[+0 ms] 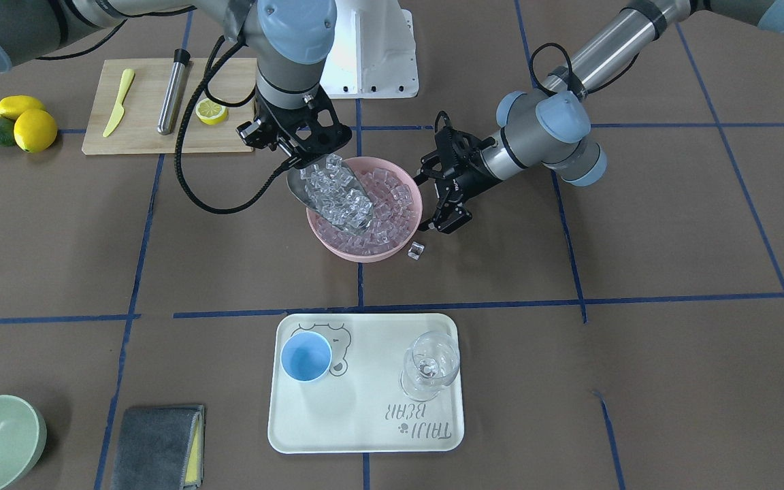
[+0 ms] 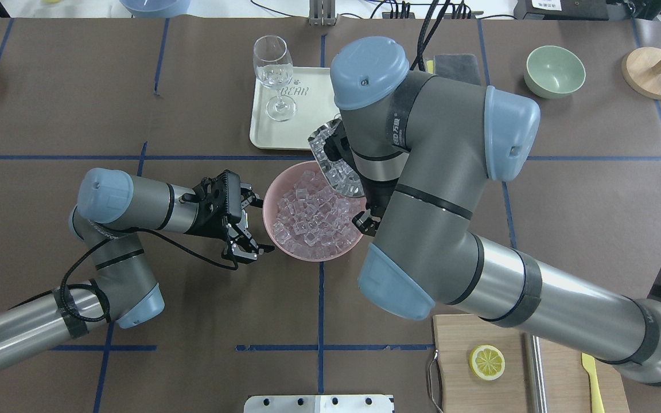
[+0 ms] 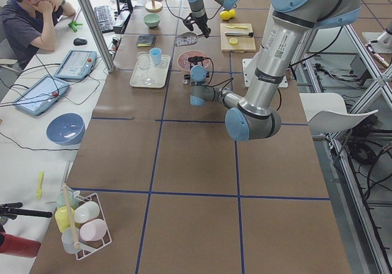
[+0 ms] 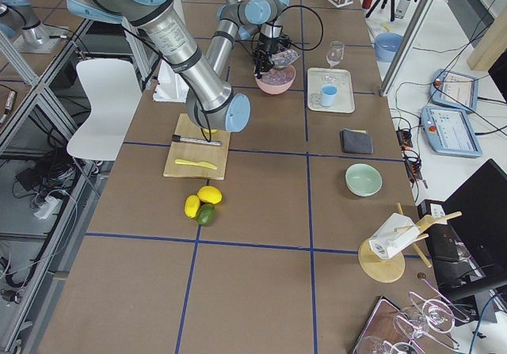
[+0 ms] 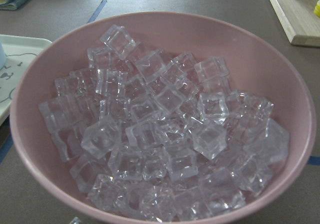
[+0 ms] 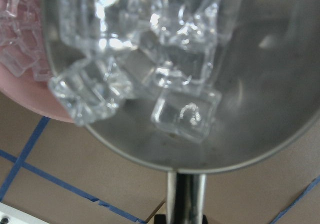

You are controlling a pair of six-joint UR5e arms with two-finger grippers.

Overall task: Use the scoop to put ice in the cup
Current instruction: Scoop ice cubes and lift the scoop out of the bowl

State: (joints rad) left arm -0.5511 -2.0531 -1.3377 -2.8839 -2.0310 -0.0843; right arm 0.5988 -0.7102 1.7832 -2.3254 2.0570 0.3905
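Heaped with loose, slippery ice (image 1: 337, 194), the stiff steel scoop (image 1: 295, 187) hangs just over the pink bowl (image 1: 365, 255), right gripper (image 1: 295, 155) jaws clamped on its rod handle, the sensible hold. Left gripper (image 2: 257, 226) jaws stand apart beside the bowl. Any tilt would likely spill cubes.

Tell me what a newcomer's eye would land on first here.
The steel scoop, heaped with ice, hangs in the right hand over the pink bowl of cubes at mid-table. The left hand stands open at the bowl's other side. The light-blue cup sits empty on the cream tray, nearer the operators.
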